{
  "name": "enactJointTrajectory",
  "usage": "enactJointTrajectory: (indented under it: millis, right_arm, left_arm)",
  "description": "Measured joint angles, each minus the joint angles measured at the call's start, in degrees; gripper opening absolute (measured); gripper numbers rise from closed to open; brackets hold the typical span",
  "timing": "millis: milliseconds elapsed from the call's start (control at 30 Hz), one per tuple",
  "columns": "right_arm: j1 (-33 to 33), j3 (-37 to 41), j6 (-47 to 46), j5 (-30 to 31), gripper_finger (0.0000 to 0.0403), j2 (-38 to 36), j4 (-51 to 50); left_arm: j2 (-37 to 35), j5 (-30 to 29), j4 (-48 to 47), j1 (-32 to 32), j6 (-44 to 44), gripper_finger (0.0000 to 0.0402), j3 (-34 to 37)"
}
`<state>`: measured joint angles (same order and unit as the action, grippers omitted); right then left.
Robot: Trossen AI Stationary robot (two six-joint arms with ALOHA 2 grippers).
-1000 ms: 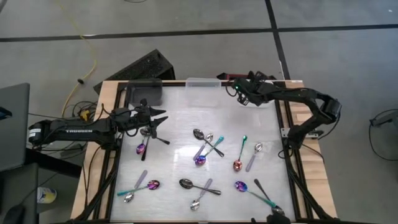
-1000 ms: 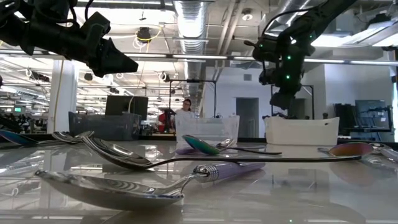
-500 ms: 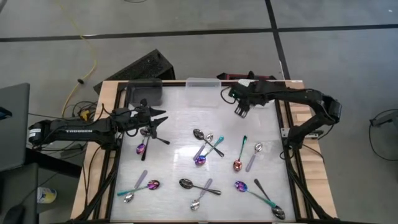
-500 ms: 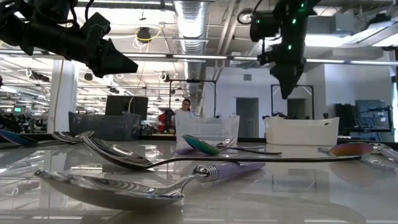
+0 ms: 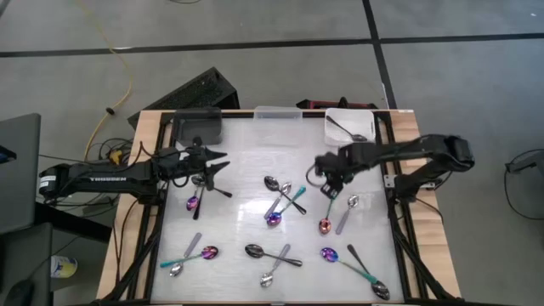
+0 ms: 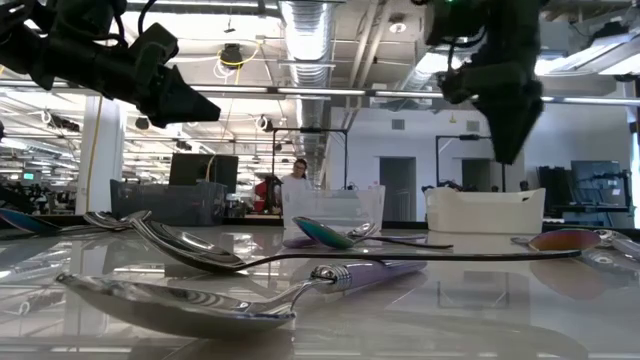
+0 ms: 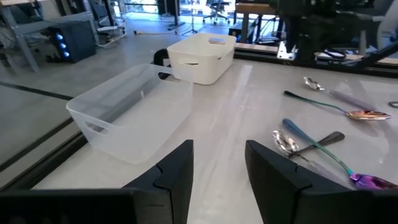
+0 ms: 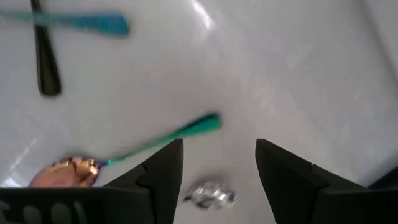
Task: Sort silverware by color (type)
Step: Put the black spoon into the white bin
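Several spoons lie flat on the white table top: silver, black and iridescent ones. My right gripper is open and empty, hovering over an iridescent spoon with a teal handle, which shows in the right wrist view just beyond the fingers. A silver spoon lies beside it. My left gripper is open and empty above the table's left part, over a black spoon. A dark spoon lies in the white bin.
A dark grey bin, a clear bin and the white bin stand in a row along the far edge. Spoons cross each other in the middle and near the front. Bare table lies between the bins and the spoons.
My right gripper has gone from above the white bin toward the table's near edge and a little left, and now hangs over the teal-handled spoon. The white bin has come into view, with a dark spoon in it.
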<state>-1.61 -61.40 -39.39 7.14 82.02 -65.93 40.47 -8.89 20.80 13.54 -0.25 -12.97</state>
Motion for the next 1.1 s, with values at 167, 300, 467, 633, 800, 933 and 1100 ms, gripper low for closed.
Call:
enactJointTrajectory:
  millis: [167, 300, 467, 633, 800, 933, 1100]
  right_arm:
    - [7.72, 2.36, -8.98, 0.02, 0.0223, 0.00, 1.03]
    - [13.32, 4.38, -10.50, 0.69, 0.0223, 0.00, 7.01]
    - [17.41, 7.10, -3.76, 3.83, 0.0223, 0.00, 19.95]
    - [16.42, 9.05, 8.43, 4.09, 0.0223, 0.02, 30.48]
    - [14.58, 9.24, 19.91, 3.61, 0.0223, 0.02, 35.20]
    - [13.20, 9.24, 25.75, 3.15, 0.0223, 0.02, 37.01]
    - [11.34, 9.24, 28.76, 1.21, 0.0223, 0.02, 36.81]
  left_arm:
    - [0.00, 2.27, 0.00, -0.02, 0.00, 0.0132, 0.00]
    - [-0.02, 4.83, -2.24, -0.02, -2.30, 0.0132, -0.06]
    - [0.65, 5.11, -20.68, 0.01, -9.91, 0.0132, -6.11]
    - [6.50, 5.31, -40.85, -0.44, -14.62, 0.0132, -15.01]
    - [16.09, 8.64, -52.51, -2.60, -11.50, 0.0132, -21.94]
    - [24.28, 9.99, -62.70, -4.59, -4.31, 0.0132, -27.43]
    - [31.98, 9.61, -66.30, -6.03, 5.53, 0.0132, -29.64]
